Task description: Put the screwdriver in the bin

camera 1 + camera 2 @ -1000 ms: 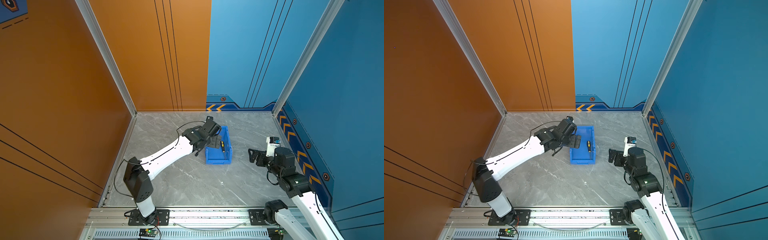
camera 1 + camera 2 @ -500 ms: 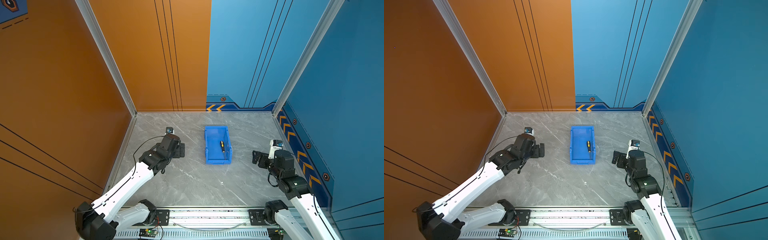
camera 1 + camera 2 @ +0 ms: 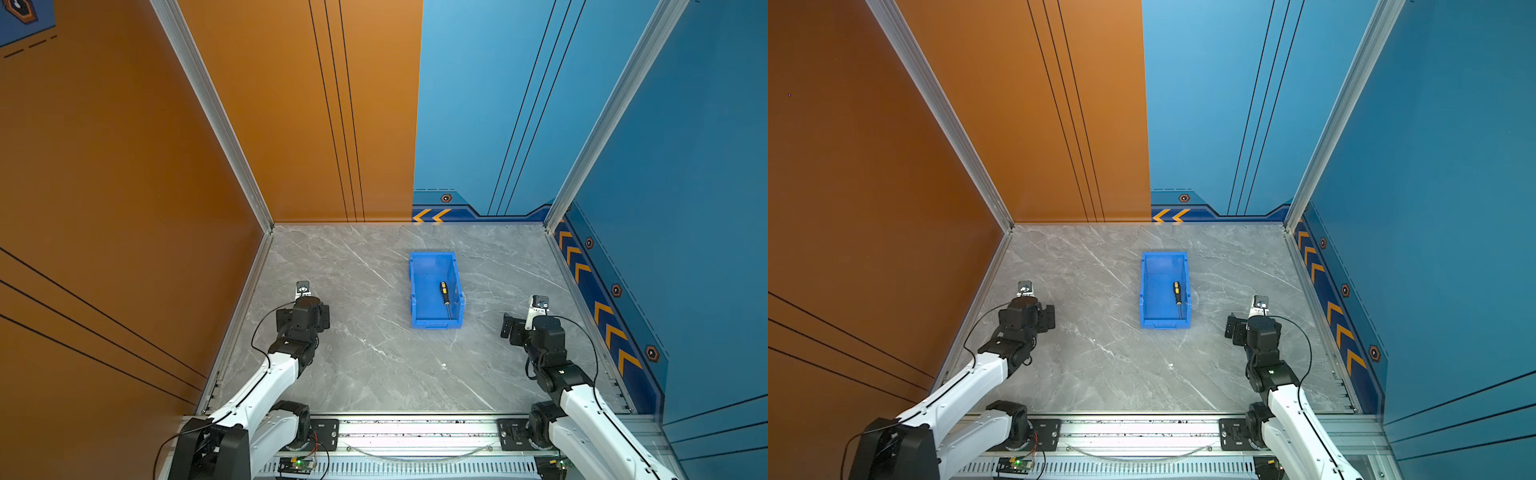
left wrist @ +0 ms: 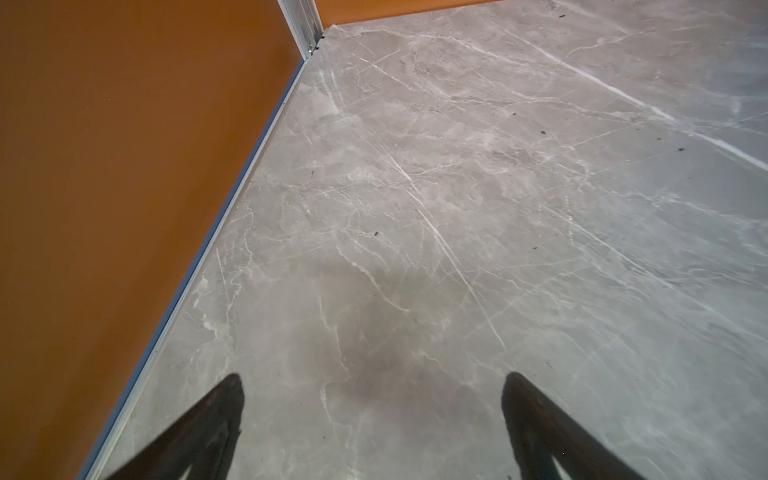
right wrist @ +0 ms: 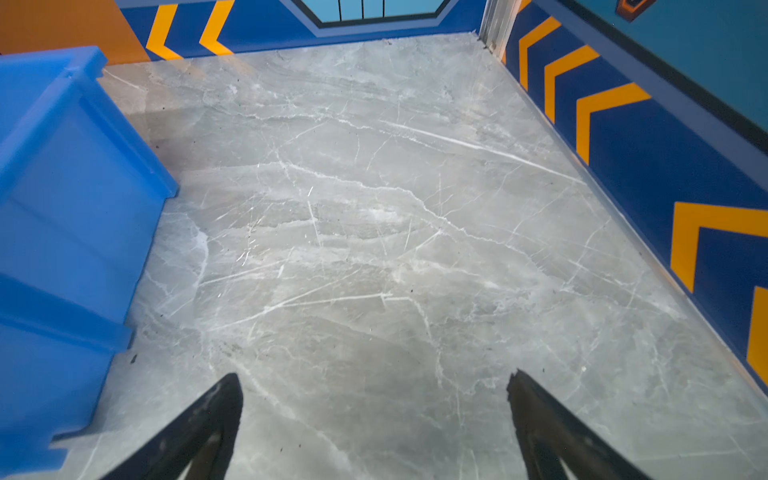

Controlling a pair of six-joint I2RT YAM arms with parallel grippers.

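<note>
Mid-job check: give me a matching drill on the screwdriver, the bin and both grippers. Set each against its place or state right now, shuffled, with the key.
Things:
1. screwdriver
2. bin
3. left gripper
4. right gripper

Places or states:
A. open and empty, next to the orange wall
B. lying inside the container
C. open and empty, next to the chevron wall
D. standing on the grey table, between the two arms

Pairs: 1-B, 2-D, 3-A, 4-C.
</note>
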